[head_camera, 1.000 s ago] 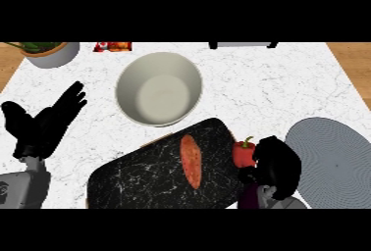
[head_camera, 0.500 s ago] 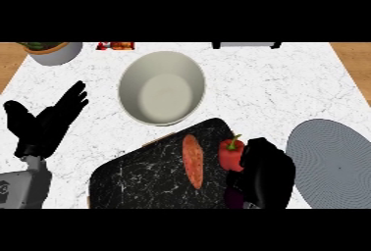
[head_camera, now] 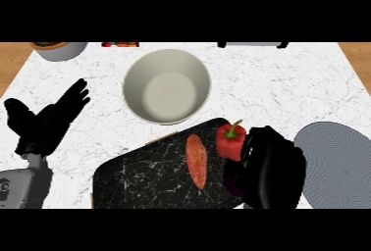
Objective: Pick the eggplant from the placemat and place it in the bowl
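While the right hand [head_camera: 270,169] covers the eggplant [head_camera: 233,180] at the right edge of the dark marbled cutting board [head_camera: 145,179], you see only a purple sliver; I cannot tell if its fingers are closed. Judge the eggplant smooth, slippery and rather light, so take it across the middle. The cream bowl [head_camera: 167,91] is round and glossy. The left hand [head_camera: 45,122] rests open.

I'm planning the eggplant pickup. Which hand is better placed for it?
Right. The right hand is already over the cutting board's right edge, a dark purple bit showing beneath it. The left hand rests open at the counter's left.
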Available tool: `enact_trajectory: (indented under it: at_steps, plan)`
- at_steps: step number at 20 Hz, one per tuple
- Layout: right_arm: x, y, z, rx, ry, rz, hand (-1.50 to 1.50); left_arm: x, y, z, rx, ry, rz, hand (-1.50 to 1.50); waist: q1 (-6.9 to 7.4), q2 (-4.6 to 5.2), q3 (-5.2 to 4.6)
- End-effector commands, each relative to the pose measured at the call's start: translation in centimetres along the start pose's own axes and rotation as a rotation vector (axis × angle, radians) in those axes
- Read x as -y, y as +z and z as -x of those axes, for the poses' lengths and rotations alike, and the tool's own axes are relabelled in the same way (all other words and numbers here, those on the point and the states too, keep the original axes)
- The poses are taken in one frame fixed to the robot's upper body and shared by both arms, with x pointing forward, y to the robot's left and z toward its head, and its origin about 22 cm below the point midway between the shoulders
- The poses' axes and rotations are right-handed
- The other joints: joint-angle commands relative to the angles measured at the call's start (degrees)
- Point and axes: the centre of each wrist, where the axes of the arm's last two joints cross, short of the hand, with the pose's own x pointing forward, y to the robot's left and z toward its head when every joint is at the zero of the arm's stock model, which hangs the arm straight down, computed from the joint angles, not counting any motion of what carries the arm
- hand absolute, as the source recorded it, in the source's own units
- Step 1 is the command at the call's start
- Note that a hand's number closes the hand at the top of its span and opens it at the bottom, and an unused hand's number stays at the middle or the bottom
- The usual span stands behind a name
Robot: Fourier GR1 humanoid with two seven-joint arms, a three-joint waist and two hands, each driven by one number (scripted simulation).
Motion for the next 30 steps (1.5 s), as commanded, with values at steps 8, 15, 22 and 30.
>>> enact_trajectory:
  at_steps: [8, 15, 22, 30]
  plan:
    - [2.9, -2.8, -3.6, -0.219, -0.041, 0.149, 1.5, 1.5, -0.9, -1.0, 0.023, 0.003, 0.05, 0.0, 2.59, 1.03, 0.13]
    - [4.1, -6.7, -6.1, -0.286, -0.039, 0.192, 1.5, 2.3, -1.4, -1.1, 0.046, -0.004, 0.086, 0.0, 4.86, 1.85, 0.17]
    - [4.7, -11.2, -8.3, -0.387, -0.022, 0.209, 1.5, 2.9, -2.1, -1.7, 0.058, -0.005, 0.083, 0.0, 5.72, 2.15, 0.32]
    - [3.6, -15.8, -10.1, -0.479, -0.122, 0.106, 1.5, 3.9, -2.6, -2.5, 0.068, -0.019, 0.12, 0.0, 6.32, 2.78, 0.6]
